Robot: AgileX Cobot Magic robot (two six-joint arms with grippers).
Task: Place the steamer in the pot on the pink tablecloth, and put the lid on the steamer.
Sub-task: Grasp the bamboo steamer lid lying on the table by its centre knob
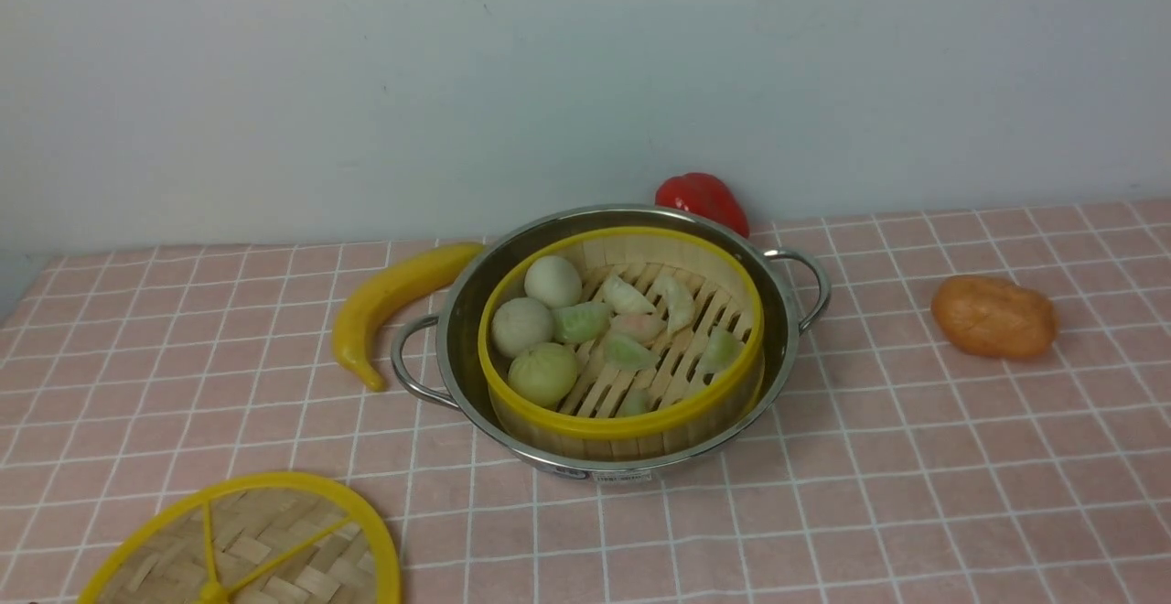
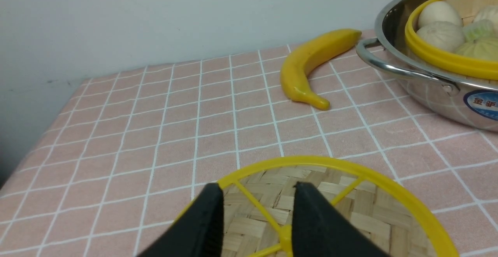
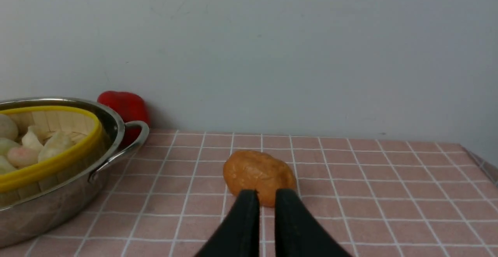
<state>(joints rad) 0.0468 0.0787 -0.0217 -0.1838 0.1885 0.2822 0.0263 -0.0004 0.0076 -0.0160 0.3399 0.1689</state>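
The steamer (image 1: 622,424), holding toy buns and dumplings, sits inside the steel pot (image 1: 462,329) on the pink tablecloth (image 1: 915,476). The lid (image 1: 265,540) lies flat on the cloth at the front left, apart from the pot. Neither gripper shows in the front view. In the left wrist view my left gripper (image 2: 258,185) is open and empty, its fingers well above the table, short of the lid (image 2: 373,210); the pot (image 2: 428,93) and steamer (image 2: 435,58) show there too. My right gripper (image 3: 267,190) is nearly shut and empty, to the right of the pot (image 3: 50,206) and steamer (image 3: 46,167).
A yellow banana (image 1: 393,297) lies left of the pot and shows in the left wrist view (image 2: 307,62). A red pepper (image 1: 703,197) sits behind the pot by the wall. An orange-brown potato (image 1: 994,316) lies to the right, just ahead of my right gripper (image 3: 258,173).
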